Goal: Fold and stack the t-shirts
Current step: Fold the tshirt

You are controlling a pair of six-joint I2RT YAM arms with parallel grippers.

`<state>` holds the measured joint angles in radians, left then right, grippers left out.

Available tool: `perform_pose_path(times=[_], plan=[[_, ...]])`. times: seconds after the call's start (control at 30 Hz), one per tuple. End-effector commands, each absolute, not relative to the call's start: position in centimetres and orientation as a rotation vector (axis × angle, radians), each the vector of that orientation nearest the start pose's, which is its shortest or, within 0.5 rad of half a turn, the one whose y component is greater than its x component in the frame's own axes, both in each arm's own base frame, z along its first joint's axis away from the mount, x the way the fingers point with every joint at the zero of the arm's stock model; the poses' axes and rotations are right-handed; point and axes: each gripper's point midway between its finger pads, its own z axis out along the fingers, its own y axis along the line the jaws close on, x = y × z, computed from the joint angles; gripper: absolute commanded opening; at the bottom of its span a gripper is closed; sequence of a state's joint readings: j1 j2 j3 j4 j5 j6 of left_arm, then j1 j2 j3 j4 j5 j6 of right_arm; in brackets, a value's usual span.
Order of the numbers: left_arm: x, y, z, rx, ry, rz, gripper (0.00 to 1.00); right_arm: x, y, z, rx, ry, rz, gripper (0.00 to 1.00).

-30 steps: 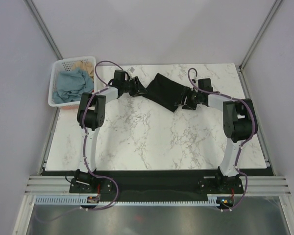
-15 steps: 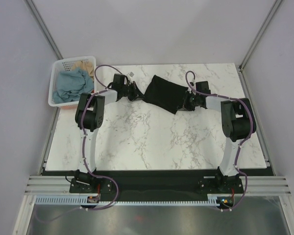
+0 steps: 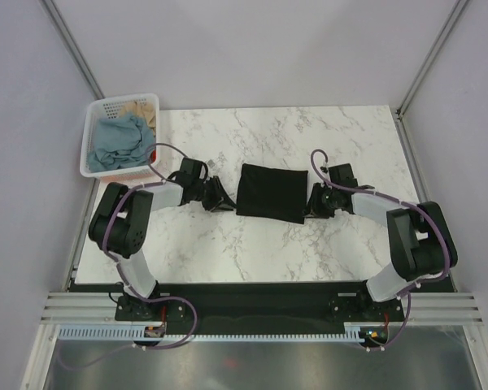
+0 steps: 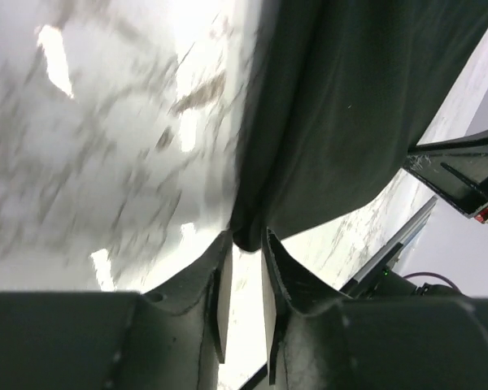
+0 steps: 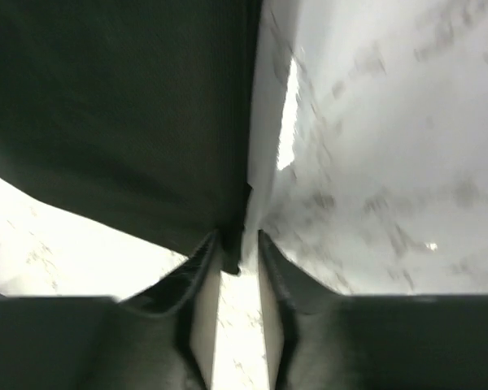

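Note:
The black t-shirt (image 3: 270, 192) lies flat on the marble table (image 3: 252, 244) as a folded rectangle. My left gripper (image 3: 221, 199) is at its left edge and my right gripper (image 3: 311, 203) at its right edge, both low on the table. In the left wrist view the left gripper (image 4: 246, 237) has its jaws a little apart, with a corner of the black t-shirt (image 4: 350, 122) between the tips. The right gripper (image 5: 237, 237) is likewise a little apart; a corner of the black t-shirt (image 5: 122, 106) rests against one finger, clear of the other.
A white slotted basket (image 3: 87, 148) stands at the table's far left corner, holding a dusty blue t-shirt (image 3: 118, 142) and a tan t-shirt (image 3: 138, 107). Grey walls close in the table on three sides. A small white tag (image 3: 217, 162) lies near the left arm.
Both arms pulled the black t-shirt from the far side toward the middle, where it now lies square and flat. Both grippers closed on it, then parted their jaws.

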<state>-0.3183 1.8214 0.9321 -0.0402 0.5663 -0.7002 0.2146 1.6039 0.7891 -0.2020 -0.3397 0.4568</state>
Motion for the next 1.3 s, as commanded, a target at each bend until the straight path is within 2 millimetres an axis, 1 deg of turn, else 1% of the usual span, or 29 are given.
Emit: perform_pose_path(times=[0.0,0.03,0.07,0.17,0.27,0.3,0.33,0.37,0.4,0.43,0.5,0.53,0.57,0.6,0.63,0.67,0.7,0.73,0.77,0.83,0.87,0.9,0.93,1.0,1.03,1.13,1.2,1.23,1.27], plan=[[32.0,-21.6,4.9,-0.356,2.603,-1.053,0.29,29.0,13.1,2.7,0.184,2.650,0.576,0.35],[31.8,-21.5,5.2,-0.356,2.599,-1.048,0.32,29.0,12.8,3.0,0.184,2.650,0.554,0.43],[31.6,-21.4,5.4,-0.356,2.600,-1.040,0.34,28.6,12.3,3.4,0.189,2.664,0.523,0.45],[31.8,-21.5,6.8,-0.317,2.570,-1.048,0.42,29.4,12.0,5.8,0.174,2.636,0.491,0.46],[32.8,-22.1,8.3,-0.259,2.527,-1.070,0.50,32.2,13.0,9.7,0.134,2.547,0.540,0.46],[32.9,-22.4,8.4,-0.237,2.526,-1.073,0.50,32.9,13.4,10.4,0.126,2.531,0.556,0.45],[33.3,-22.4,7.8,-0.219,2.538,-1.060,0.51,33.5,14.0,10.2,0.119,2.546,0.583,0.42],[33.9,-22.7,8.0,-0.209,2.529,-1.065,0.51,35.0,14.7,11.7,0.103,2.507,0.606,0.40],[34.0,-22.9,8.0,-0.198,2.532,-1.078,0.51,35.5,15.8,12.0,0.076,2.504,0.620,0.38],[34.1,-23.1,7.6,-0.191,2.542,-1.082,0.51,36.2,16.5,11.5,0.062,2.514,0.625,0.36],[34.2,-23.4,6.6,-0.192,2.567,-1.088,0.52,38.1,19.1,13.3,0.000,2.446,0.675,0.33],[34.4,-23.7,6.5,-0.174,2.557,-1.097,0.52,38.8,20.0,12.6,-0.013,2.455,0.692,0.32],[34.3,-23.8,5.8,-0.174,2.571,-1.101,0.52,40.2,21.3,14.1,-0.045,2.404,0.731,0.31],[34.2,-24.0,5.5,-0.167,2.575,-1.101,0.52,40.6,22.5,14.2,-0.073,2.396,0.753,0.31],[34.3,-24.0,5.2,-0.169,2.580,-1.100,0.52,41.3,23.2,12.9,-0.092,2.419,0.760,0.32],[34.2,-24.0,4.8,-0.173,2.590,-1.097,0.52,42.5,23.9,13.9,-0.124,2.386,0.777,0.33],[34.1,-24.0,4.2,-0.178,2.602,-1.085,0.52,42.8,24.5,13.8,-0.174,2.379,0.787,0.36],[33.9,-24.1,3.9,-0.170,2.609,-1.078,0.52,43.4,25.0,12.4,-0.199,2.397,0.793,0.38],[33.8,-24.4,3.5,-0.154,2.617,-1.059,0.52,44.0,26.0,13.2,-0.264,2.365,0.830,0.40],[33.7,-24.5,2.9,-0.136,2.628,-1.037,0.52,44.9,26.7,11.3,-0.376,2.353,0.806,0.42],[33.6,-24.6,2.6,-0.134,2.634,-1.027,0.52,45.5,27.1,11.4,-0.412,2.331,0.809,0.43],[33.4,-24.5,2.0,-0.143,2.650,-1.017,0.49,45.6,27.5,11.0,-0.457,2.323,0.824,0.43],[33.4,-24.4,1.6,-0.152,2.659,-1.007,0.47,45.9,27.7,9.5,-0.475,2.341,0.826,0.43],[33.1,-24.3,1.0,-0.157,2.674,-0.999,0.37,46.6,28.3,9.4,-0.516,2.318,0.842,0.44],[33.1,-24.2,0.6,-0.161,2.685,-0.991,0.34,46.9,28.5,8.6,-0.543,2.314,0.843,0.45],[33.0,-24.1,0.5,-0.163,2.685,-0.980,0.15,47.9,29.0,8.0,-0.646,2.257,0.841,0.49],[33.0,-24.1,0.5,-0.165,2.684,-0.981,0.08,48.6,29.4,8.2,-0.690,2.223,0.835,0.51],[33.1,-24.0,0.6,-0.163,2.683,-0.980,0.07,48.8,29.6,7.4,-0.710,2.224,0.846,0.52],[33.1,-24.0,0.5,-0.163,2.684,-0.979,0.06,49.0,30.2,7.9,-0.759,2.183,0.872,0.52]])
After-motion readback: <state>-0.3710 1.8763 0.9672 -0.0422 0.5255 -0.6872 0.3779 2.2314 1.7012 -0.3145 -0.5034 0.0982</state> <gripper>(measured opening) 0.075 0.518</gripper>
